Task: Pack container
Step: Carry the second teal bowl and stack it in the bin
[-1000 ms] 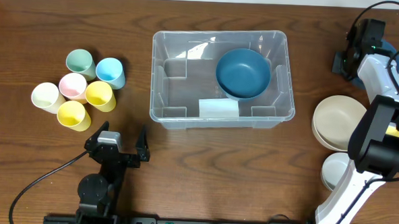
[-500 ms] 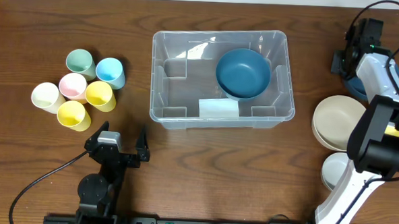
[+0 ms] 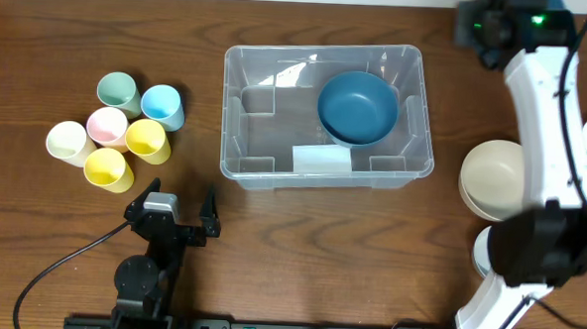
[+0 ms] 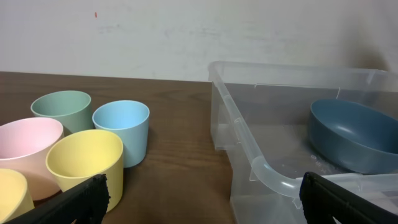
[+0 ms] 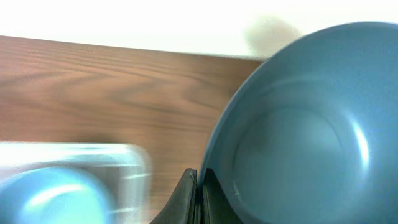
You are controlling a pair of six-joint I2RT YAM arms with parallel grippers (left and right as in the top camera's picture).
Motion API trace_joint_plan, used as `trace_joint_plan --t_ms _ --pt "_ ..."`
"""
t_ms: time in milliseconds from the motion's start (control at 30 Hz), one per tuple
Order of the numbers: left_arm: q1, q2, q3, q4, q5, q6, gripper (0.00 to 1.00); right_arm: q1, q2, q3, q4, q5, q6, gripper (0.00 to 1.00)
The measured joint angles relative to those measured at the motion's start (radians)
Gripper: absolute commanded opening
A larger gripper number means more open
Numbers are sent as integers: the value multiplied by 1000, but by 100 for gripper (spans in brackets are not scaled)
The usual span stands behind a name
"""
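The clear plastic container [image 3: 275, 134] stands mid-table with one blue bowl [image 3: 357, 108] in its right half and a pale label [image 3: 322, 159] on the near wall. My right gripper [image 3: 483, 24] is above the table's far edge, beyond the container's far right corner. In the right wrist view it [image 5: 199, 186] is shut on the rim of a second blue bowl [image 5: 298, 124], with the container [image 5: 74, 162] blurred at lower left. My left gripper [image 3: 182, 214] is open and empty near the front edge. In the left wrist view it [image 4: 202, 199] faces the container [image 4: 261, 168].
Several coloured cups [image 3: 126, 127] cluster at the left, also in the left wrist view [image 4: 84, 155]. Stacked cream bowls [image 3: 496, 178] and a white bowl [image 3: 488, 250] sit at the right, beside the right arm's base.
My right arm has swung from the table's right edge up and leftwards to the far edge, carrying the blue bowl. The left arm has not moved.
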Motion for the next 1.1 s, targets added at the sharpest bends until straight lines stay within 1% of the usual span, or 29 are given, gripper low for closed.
trace_joint_plan --t_ms 133,267,433,667,1000,1033,1067,1100 --pt "0 0 0 0 0 0 98 150 -65 14 -58 -39 27 1" --pt "0 0 0 0 0 0 98 286 -68 16 -137 -54 72 1" --pt "0 0 0 0 0 0 98 395 -53 14 -233 -58 142 1" --pt "0 0 0 0 0 0 98 423 -49 -50 -227 -55 202 1" --pt "0 0 0 0 0 0 98 423 -34 -285 -6 -59 224 2" --pt "0 0 0 0 0 0 98 423 -34 -306 18 -59 224 7" --pt "0 0 0 0 0 0 98 423 -33 -320 32 -60 227 16" --pt "0 0 0 0 0 0 98 423 -32 -332 47 -58 231 33"
